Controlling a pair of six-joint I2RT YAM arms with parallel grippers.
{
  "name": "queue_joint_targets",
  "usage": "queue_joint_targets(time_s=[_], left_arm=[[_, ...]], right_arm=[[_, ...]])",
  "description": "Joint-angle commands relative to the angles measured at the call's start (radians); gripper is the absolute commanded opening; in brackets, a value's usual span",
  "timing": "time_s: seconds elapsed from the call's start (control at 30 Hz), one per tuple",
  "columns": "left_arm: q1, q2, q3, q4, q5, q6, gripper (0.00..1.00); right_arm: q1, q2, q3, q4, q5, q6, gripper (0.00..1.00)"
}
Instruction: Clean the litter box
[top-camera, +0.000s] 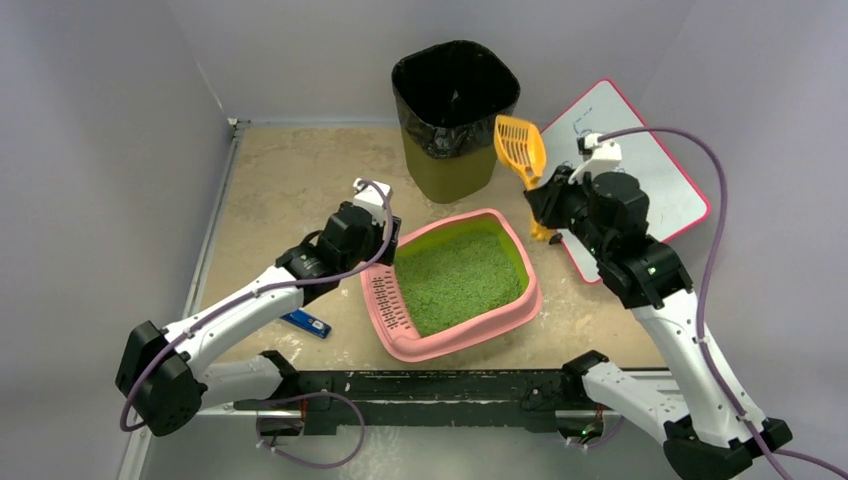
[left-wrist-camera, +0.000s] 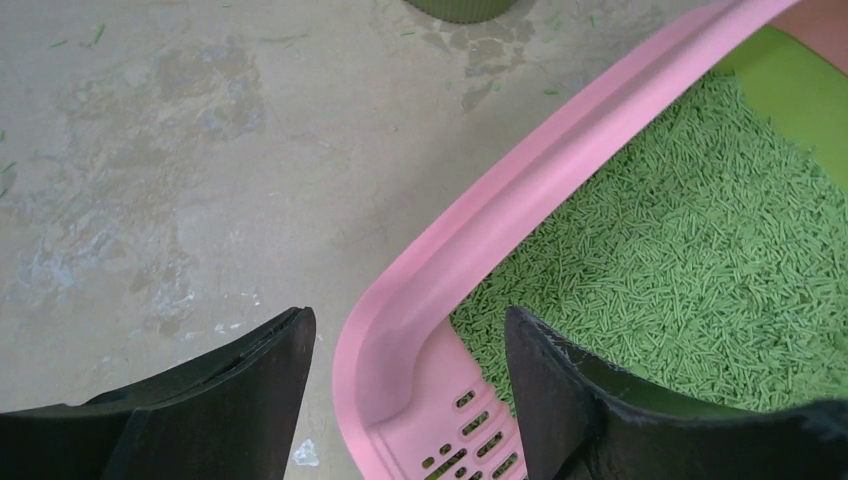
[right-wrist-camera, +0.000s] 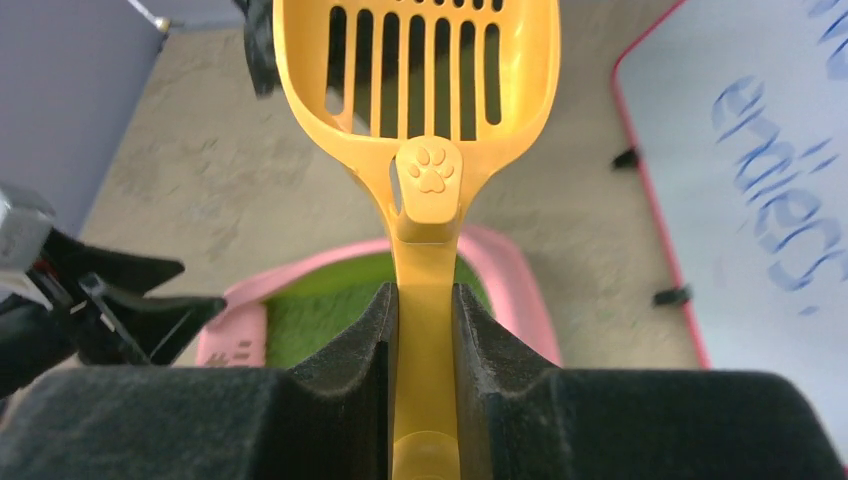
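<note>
- left gripper (left-wrist-camera: 410, 335), jaws wide apart, straddles the left rim of the shallow pink plastic litter box (left-wrist-camera: 520, 190).
- right gripper (right-wrist-camera: 425, 310) pinches the handle of a yellow slotted plastic scoop (right-wrist-camera: 420, 90), raised beside the box's far right corner.

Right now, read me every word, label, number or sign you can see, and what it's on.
Paw-print sign, no words: moulded on the yellow scoop handle.
Blue handwriting on the whiteboard: blurred and cut off, not readable.
Small blue object: any print too small to read.
No other text.
</note>
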Motion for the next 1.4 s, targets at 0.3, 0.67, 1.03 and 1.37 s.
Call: queue_joint_targets(time_s=[0.3, 0.67, 1.03, 1.37], left_arm=[[0.000, -0.318, -0.077, -0.092, -0.262, -0.106, 0.80], [0.000, -0.427, -0.113, -0.172, -0.385, -0.083, 0.84], [-0.001, -0.479, -0.139, -0.155, -0.377, -0.060, 0.84], [-0.001, -0.485, -0.137, -0.162, -0.359, -0.048, 0.84]], right_arm=[[0.106, -0.051, -0.254, -0.036, -0.077, 0.576, 0.00], [0.252, -0.012, -0.304, -0.045, 0.083, 0.866, 0.00], [0.513, 0.202, -0.173, -0.323, 0.374, 1.247, 0.00], [0.614, 0.368, -0.110, -0.400, 0.425, 1.469, 0.00]])
